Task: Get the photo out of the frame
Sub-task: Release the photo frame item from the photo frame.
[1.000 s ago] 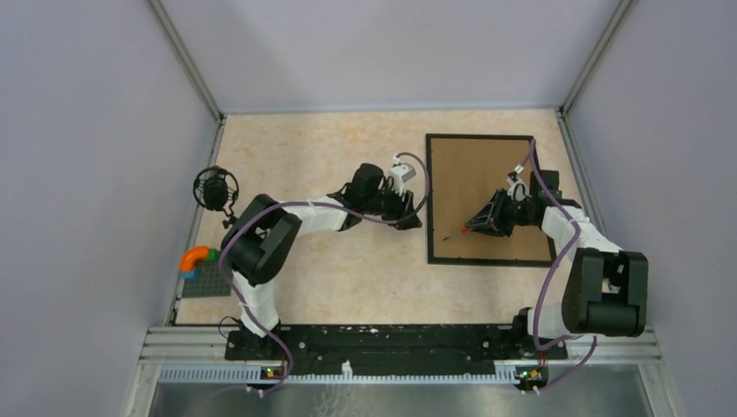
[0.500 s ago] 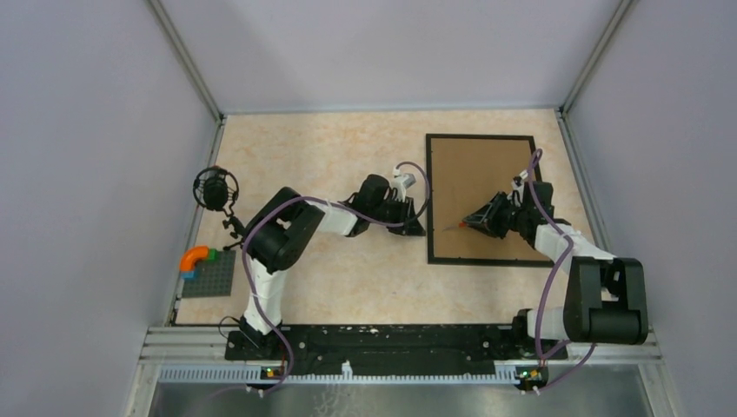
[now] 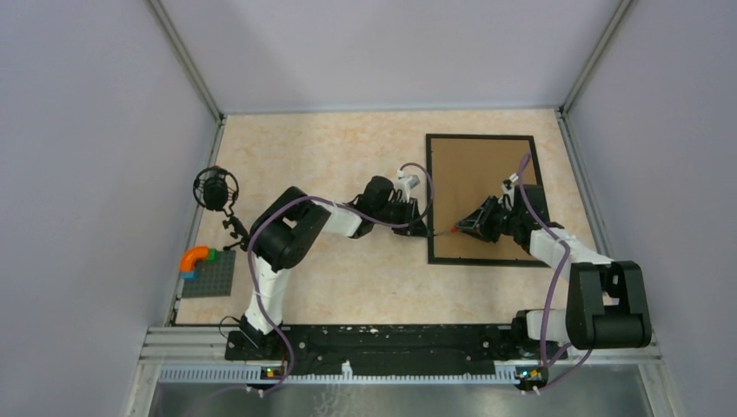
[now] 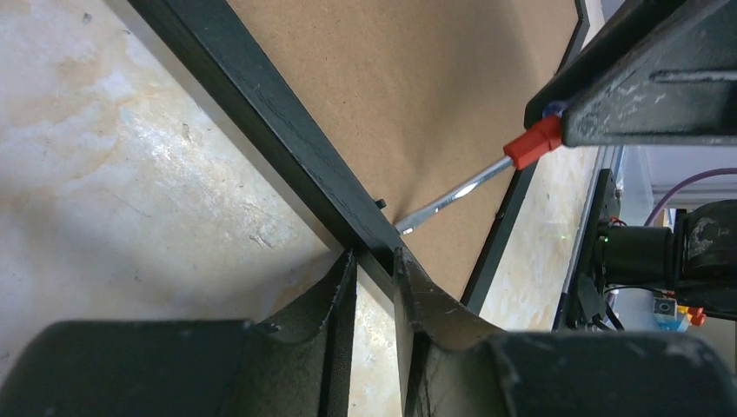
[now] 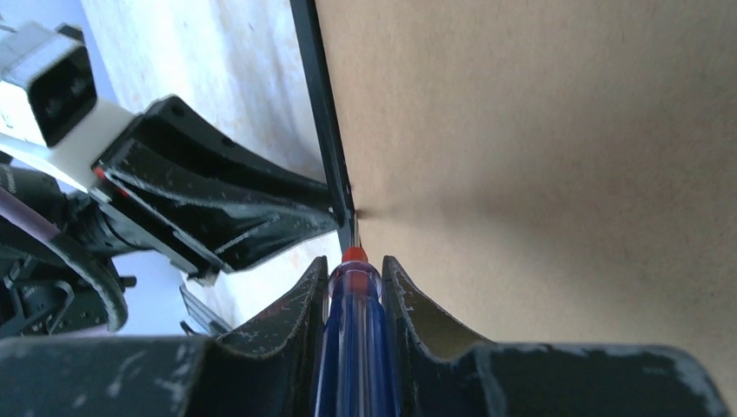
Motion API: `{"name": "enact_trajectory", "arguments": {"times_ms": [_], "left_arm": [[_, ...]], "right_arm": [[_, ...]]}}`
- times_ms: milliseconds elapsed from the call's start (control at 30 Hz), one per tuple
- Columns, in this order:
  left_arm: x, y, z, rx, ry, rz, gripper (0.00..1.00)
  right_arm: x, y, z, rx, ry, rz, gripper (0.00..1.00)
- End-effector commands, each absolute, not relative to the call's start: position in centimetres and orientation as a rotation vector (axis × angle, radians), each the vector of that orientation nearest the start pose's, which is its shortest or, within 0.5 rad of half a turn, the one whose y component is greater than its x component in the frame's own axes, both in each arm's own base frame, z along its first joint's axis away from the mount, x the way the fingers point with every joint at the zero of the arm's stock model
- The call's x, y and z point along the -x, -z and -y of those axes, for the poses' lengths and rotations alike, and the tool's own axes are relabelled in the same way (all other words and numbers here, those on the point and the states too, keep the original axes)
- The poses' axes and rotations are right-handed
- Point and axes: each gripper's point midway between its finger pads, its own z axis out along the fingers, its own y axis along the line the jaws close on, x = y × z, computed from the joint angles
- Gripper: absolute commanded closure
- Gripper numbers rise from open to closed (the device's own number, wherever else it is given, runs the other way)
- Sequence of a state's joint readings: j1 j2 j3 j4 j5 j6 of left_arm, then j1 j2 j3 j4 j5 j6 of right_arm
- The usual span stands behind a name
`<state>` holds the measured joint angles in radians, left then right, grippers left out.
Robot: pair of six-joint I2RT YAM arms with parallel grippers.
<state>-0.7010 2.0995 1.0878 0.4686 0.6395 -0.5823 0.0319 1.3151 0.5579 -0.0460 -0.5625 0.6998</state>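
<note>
Left claw (image 4: 374, 254): we find its jaws standing narrow, pinching the left rail of the frame (image 4: 261, 113). Right claw (image 5: 355, 262): we find it clamped on a blue-handled screwdriver (image 5: 355, 347), whose tip meets the inner edge of that same rail, over the brown board (image 3: 474, 174). We see the frame lying back-up on the tabletop (image 3: 330, 148), right of centre, long axis running from near edge to far edge.

The right end effector (image 5: 355, 265) is gripping a blue screwdriver (image 5: 355, 347), whose tip is touching the frame (image 5: 323, 113) beside its brown board (image 5: 539, 130).
</note>
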Motion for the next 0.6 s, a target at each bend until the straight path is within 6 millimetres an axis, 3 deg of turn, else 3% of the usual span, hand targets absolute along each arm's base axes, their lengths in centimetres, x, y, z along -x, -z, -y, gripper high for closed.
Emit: {"name": "enact_trajectory", "arguments": {"times_ms": [0, 367, 567], "left_arm": [[-29.3, -1.0, 40.6, -0.543, 1.339, -2.329, 0.73], [-29.2, -0.6, 40.5, -0.541, 1.336, -2.339, 0.74], [-29.3, -0.7, 40.5, -0.544, 1.336, -2.334, 0.74]], "right_arm": [[-28.9, -8.0, -13.0, -0.521, -1.028, -2.35, 1.0], [-31.6, -9.1, -12.2, -0.508, -1.001, -2.306, 1.0], [-31.5, -8.7, -12.1, -0.486, -0.992, -2.317, 1.0]]}}
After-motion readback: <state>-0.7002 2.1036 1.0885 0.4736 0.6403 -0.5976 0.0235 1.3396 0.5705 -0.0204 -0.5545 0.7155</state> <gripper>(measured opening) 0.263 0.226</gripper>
